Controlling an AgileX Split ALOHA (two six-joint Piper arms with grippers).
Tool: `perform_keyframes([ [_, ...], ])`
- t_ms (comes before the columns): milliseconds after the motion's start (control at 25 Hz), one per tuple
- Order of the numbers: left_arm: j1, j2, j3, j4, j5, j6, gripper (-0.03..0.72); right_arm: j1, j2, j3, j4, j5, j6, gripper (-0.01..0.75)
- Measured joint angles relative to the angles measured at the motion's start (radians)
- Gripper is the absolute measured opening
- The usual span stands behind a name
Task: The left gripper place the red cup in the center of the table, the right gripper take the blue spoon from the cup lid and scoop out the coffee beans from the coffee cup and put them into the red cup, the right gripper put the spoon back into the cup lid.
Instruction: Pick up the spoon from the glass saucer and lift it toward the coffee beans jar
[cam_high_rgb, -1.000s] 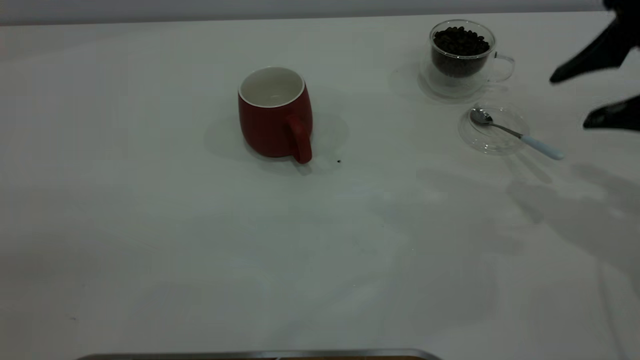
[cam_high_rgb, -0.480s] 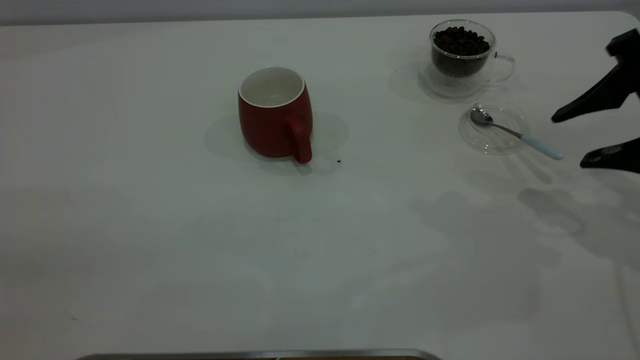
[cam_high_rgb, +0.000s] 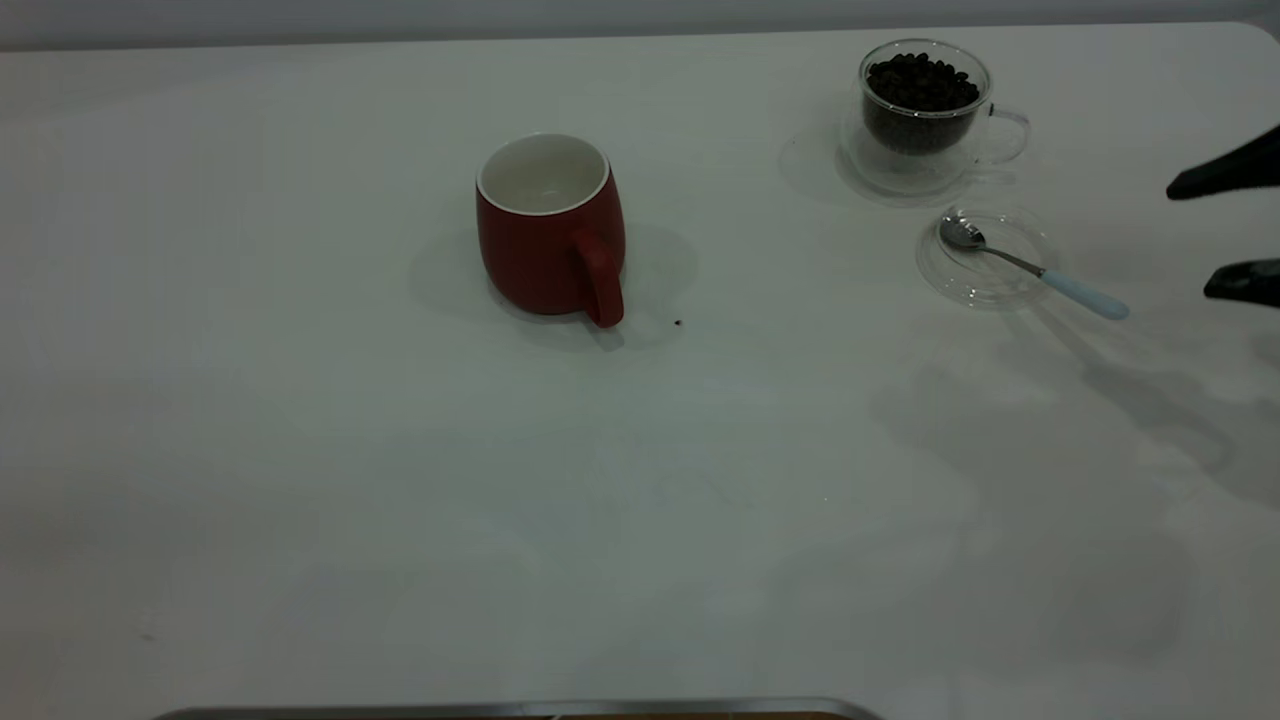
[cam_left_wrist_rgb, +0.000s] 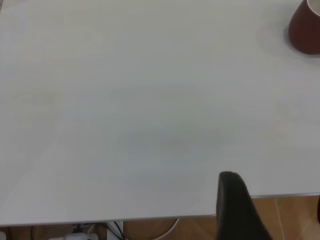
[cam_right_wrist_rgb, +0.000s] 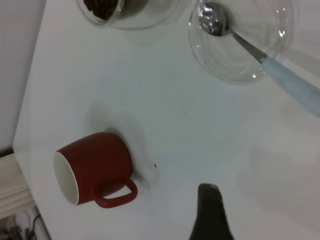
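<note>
Loads of bare white desk is left around the red cup, which is stood upright mid-desk, glossy and rounded, white inside. Off toward the right edge the glass cup of dark beans is parked just behind the clear lid, where the blue-handled spoon is laid. The right gripper, fingers spread wide, has been pulled back toward that edge. The left gripper's fingers are partly spread.

A thin grey metal strip is seen along the near edge; brown wooden floor w/ white cable is shown below.
</note>
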Motion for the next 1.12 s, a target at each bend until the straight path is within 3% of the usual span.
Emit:
perform_keyframes([
  [400, 0.0, 0.0, 0.0, 0.0, 0.0, -0.002, 0.451, -0.068, 0.205, -0.01, 0.007, 0.107, -0.12, 0.592],
  [1120, 0.0, 0.0, 0.0, 0.0, 0.0, -0.001, 0.451, -0.071, 0.354, -0.146, 0.013, 0.156, -0.139, 0.592],
])
